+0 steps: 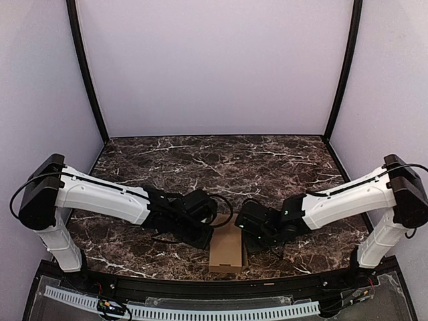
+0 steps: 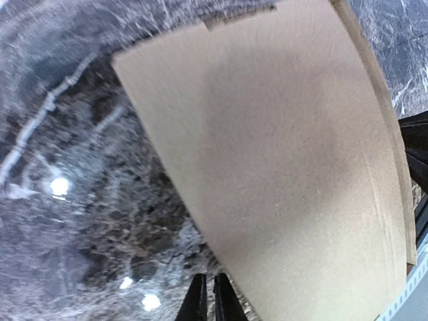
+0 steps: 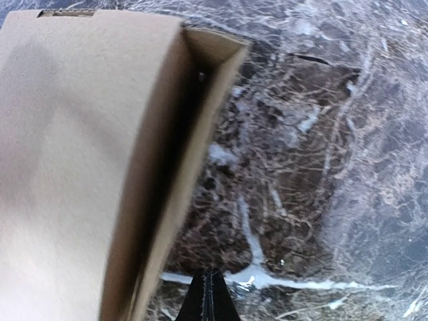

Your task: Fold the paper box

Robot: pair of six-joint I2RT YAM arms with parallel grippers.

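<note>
top external: we see left gripper (image 2: 208,299) and right gripper (image 3: 208,295) closed, empty, flanking the plain brown cardboard paper box (image 1: 226,250) on dark marble table (image 1: 200,160).

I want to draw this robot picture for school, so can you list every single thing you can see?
paper box: one, plain brown, on the table near its front edge, between the two grippers
table: one, dark brown marble with white veins, under everything
walls: pale lilac, behind and at both sides
poles: two, black, standing at the back corners
slotted strip: one, white, along the front below the table edge
left arm: one, white and black, reaching in from the left
right arm: one, white and black, reaching in from the right
left gripper: one, black, shut, beside the box, not holding it
right gripper: one, black, shut, beside the box, not holding it
</note>
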